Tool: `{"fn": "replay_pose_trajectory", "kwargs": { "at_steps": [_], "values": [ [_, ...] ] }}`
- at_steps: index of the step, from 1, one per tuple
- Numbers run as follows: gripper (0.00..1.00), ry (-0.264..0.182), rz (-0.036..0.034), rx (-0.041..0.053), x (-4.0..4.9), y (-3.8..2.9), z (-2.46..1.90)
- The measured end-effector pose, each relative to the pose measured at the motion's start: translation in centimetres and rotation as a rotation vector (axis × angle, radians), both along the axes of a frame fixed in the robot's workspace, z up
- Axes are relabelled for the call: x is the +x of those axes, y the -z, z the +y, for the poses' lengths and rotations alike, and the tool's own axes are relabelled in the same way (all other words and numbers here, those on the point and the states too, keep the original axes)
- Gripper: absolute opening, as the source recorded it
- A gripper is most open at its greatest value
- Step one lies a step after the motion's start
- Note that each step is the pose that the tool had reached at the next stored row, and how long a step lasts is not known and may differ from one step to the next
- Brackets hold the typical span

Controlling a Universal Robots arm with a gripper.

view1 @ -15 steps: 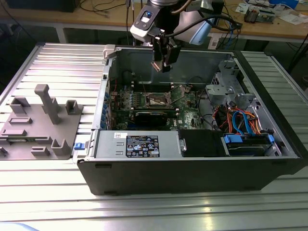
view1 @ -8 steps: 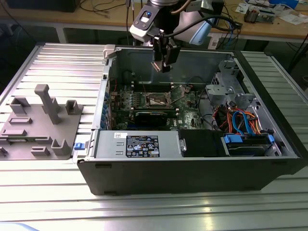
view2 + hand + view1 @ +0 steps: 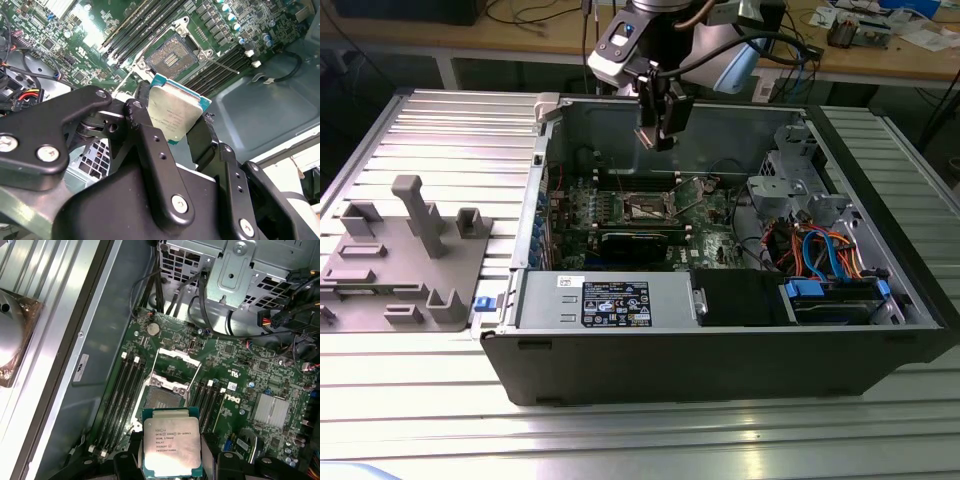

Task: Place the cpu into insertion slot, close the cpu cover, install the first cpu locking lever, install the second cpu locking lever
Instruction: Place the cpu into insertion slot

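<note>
A: Grey plastic fixture (image 3: 410, 255) at exterior view's left, well apart. Black two-finger gripper (image 3: 658, 140)?
B: Clamped on edges of flat silvery square cpu (image 3: 171, 448), leaving contact side free. Hovering above bare brown-gold square insertion slot (image 3: 162, 397), not yet seated.

The gripper (image 3: 170, 125) was matte black, its flat links (image 3: 155, 165) rounded at the ends and pinned with silver screws (image 3: 48, 153). Above the gripper in the exterior view, the arm (image 3: 620, 45) was silver-grey with a pale blue cap (image 3: 732, 55), and a black cable (image 3: 782, 38) ran beside it.
</note>
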State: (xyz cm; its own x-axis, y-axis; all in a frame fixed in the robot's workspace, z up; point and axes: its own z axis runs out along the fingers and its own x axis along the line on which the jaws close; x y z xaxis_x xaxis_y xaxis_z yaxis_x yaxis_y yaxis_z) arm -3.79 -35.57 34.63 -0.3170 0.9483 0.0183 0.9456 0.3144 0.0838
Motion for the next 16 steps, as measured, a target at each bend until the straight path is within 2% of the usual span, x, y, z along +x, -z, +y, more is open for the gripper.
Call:
{"fn": "replay_pose_trajectory", "kwargs": {
  "at_steps": [16],
  "values": [
    [0.55,0.038,0.0,0.0,0.0,0.02,0.0]
  ]
}}
